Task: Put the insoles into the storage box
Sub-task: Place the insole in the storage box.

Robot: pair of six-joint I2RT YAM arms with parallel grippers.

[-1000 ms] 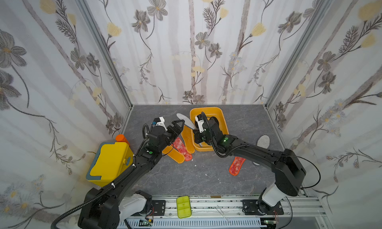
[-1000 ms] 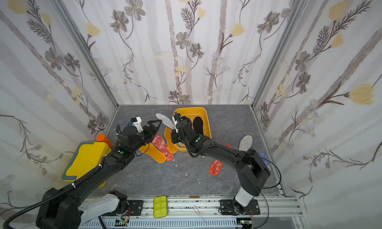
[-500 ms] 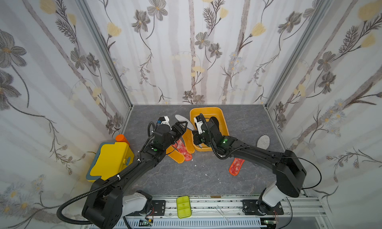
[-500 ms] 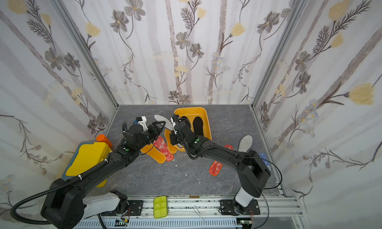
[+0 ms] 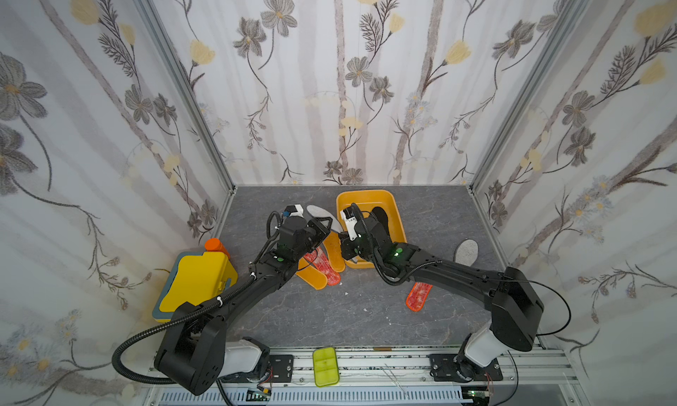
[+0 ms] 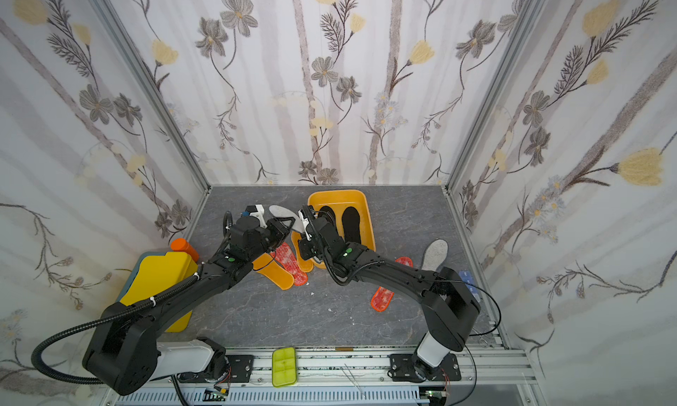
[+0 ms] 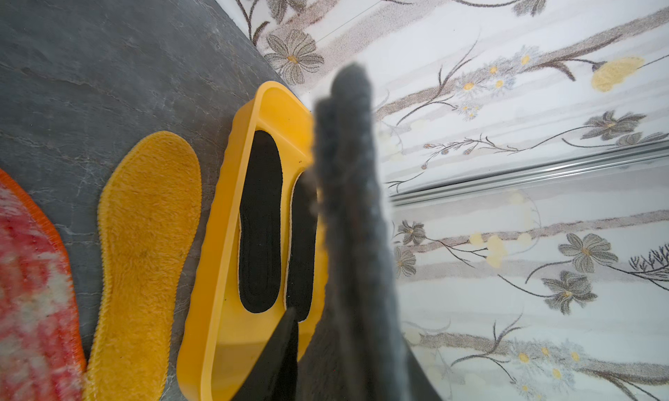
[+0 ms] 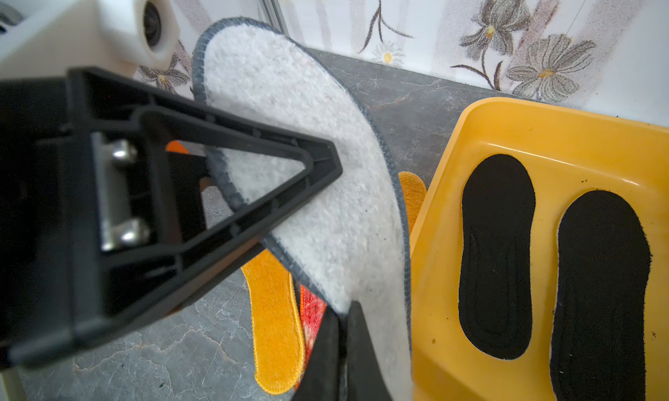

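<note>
Grey-white felt, that was what both arms had between them. The felt insole (image 8: 307, 164) was up off the table (image 5: 329, 320), one side edge clamped in my right gripper (image 8: 344, 308), whose jaws were squeezed tight on it. My left gripper (image 6: 287, 225) was on the same insole, further along it. One of its fingers (image 8: 253, 185) lay flat across the fuzzy face and the other sat behind the sheet. In the left wrist view the felt showed edge-on between them. Those jaws stood narrow, one on each side. Whether they were truly pinching it, I could not tell.

The storage box (image 8: 506, 113) lay just beside the right jaws, on the side away from the left gripper. The black insoles (image 8: 496, 254) lay flat side by side on its floor.

Under both sets of jaws, an orange-yellow insole (image 8: 275, 326) lay just beside the box's outer wall. A red-orange speckled insole (image 7: 32, 290) lay next to it, on the side away from the box. Back behind the left jaws, under that wrist, a second orange-yellow insole (image 5: 313, 276) touched the speckled one.

Well behind the right jaws, alongside that arm, a second speckled insole (image 5: 417, 296) and a second felt insole (image 5: 466, 252) lay on the table outside the box.
</note>
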